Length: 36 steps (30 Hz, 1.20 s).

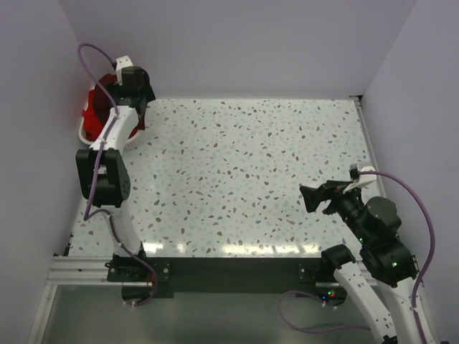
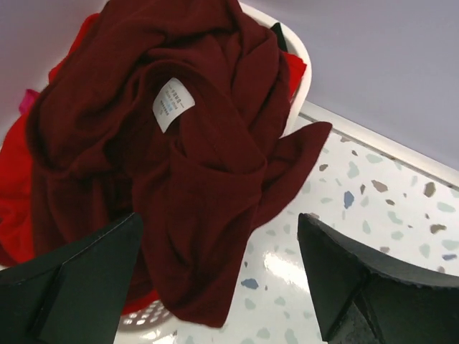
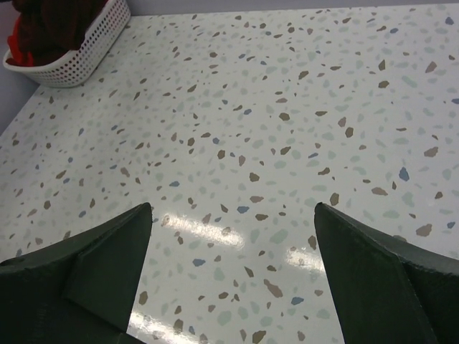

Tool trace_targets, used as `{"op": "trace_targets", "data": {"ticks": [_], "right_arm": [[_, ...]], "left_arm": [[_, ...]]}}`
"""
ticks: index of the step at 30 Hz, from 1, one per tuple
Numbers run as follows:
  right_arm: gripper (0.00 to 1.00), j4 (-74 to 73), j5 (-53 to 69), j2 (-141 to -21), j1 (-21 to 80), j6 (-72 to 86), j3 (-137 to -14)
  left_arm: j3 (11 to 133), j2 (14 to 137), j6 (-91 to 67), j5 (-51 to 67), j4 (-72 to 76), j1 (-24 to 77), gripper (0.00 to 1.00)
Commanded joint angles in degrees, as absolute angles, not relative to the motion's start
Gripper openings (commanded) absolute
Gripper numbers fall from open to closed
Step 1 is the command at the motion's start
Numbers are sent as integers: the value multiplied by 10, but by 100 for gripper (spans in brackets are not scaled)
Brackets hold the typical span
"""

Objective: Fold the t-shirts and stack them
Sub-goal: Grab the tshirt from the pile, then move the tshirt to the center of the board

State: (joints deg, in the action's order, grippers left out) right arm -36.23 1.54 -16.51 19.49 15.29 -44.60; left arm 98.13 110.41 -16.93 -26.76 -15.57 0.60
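Basket (image 2: 304, 57) overflowing (maroon t-shirt (image 2: 193, 165) topmost), speckled table (image 2: 373, 215)

Found left arm (image 1: 118, 129) stretched far forward, elbow raised, wrist tipped downward. Noted left gripper (image 2: 219, 240) with jaws spread wide, gripping nothing. Found right arm (image 1: 376, 222) folded near its base. Noted right gripper (image 3: 233, 236) aimed leftward and downward, jaws wide apart, empty.

Glossy speckled table (image 1: 251, 172), lavender walls (image 1: 237, 43)
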Motion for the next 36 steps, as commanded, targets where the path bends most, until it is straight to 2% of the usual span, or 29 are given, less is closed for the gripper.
{"op": "trace_targets", "data": {"ticks": [1,2,4,7,8,9,11,18,23,27,31,36], "right_arm": [[99,-338,40,-201,196,163,-446],[99,-338,41,-207,197,162,-445],[99,-334,46,-219,196,163,-444],[99,-328,56,-237,196,161,-444],[99,-327,58,-245,196,161,-446],[99,-328,62,-250,196,160,-446],[99,-329,65,-257,196,158,-452],[98,-330,73,-258,196,158,-471],[99,-330,67,-261,196,155,-490],[99,-326,49,-278,195,143,-499],[99,-333,20,-315,197,143,-529],[99,-345,8,-330,196,128,-560]], "left_arm": [[1040,1163,-171,-295,-128,0,94],[1048,1174,-169,-299,-128,0,91],[1072,1200,-167,-298,-134,-13,79],[1084,1208,-156,-295,-130,-15,48],[1084,1205,-149,-296,-127,-15,22],[1085,1199,-148,-296,-128,-15,11],[1082,1173,-140,-294,-121,-15,0],[1099,1053,-140,-212,-121,-5,0],[1129,985,-141,-123,-133,95,0],[1132,932,-155,-34,-70,167,0],[1191,940,-194,70,-19,236,0],[1282,974,-197,135,-14,293,0]]}}
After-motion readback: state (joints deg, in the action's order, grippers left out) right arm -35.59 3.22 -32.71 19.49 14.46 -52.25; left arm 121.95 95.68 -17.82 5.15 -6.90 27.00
